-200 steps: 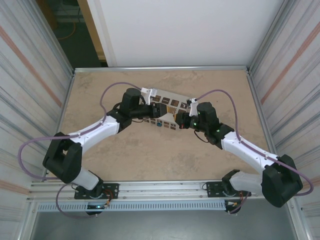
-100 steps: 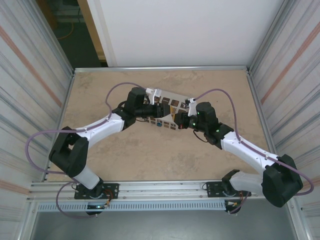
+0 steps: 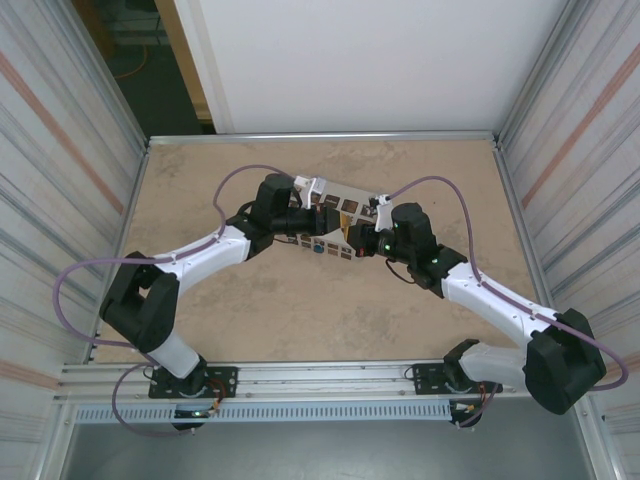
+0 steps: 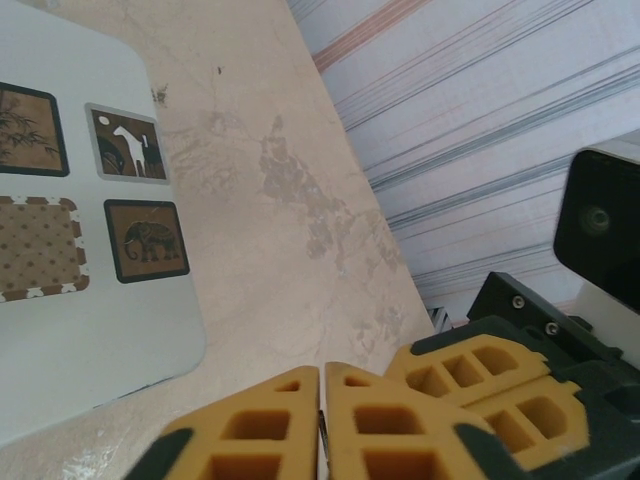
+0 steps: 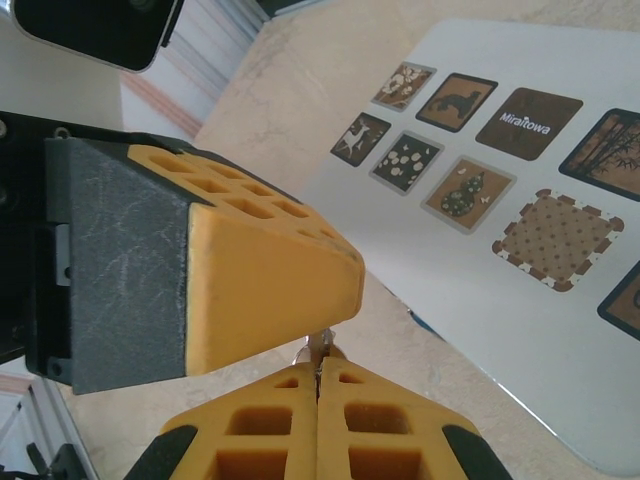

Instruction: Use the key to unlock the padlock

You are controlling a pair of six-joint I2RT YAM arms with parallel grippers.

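Alignment of key and lock is, as I am judging, the step in hand. Both arms are meeting over a white picture card (image 3: 345, 207) that is lying on the surface (image 3: 250, 320), a little toward 12 o'clock from its middle.

The left end effector (image 3: 330, 222) is reaching in from 9 o'clock with its fingers nearly shut and a narrow gap left. I cannot tell if anything is between them. The right end effector (image 5: 320, 420) is pointing in from 3 o'clock, its fingers together. At their seam a thin metal tip is showing, which I am taking for the key (image 5: 321, 346).

At the 6 o'clock edge of the card a small blue thing is lying. I am guessing it is the padlock (image 3: 318, 247), but it is too small to be sure.

The next move is calling for a fine lining-up of the key tip with the keyhole, with the lock body held steady.
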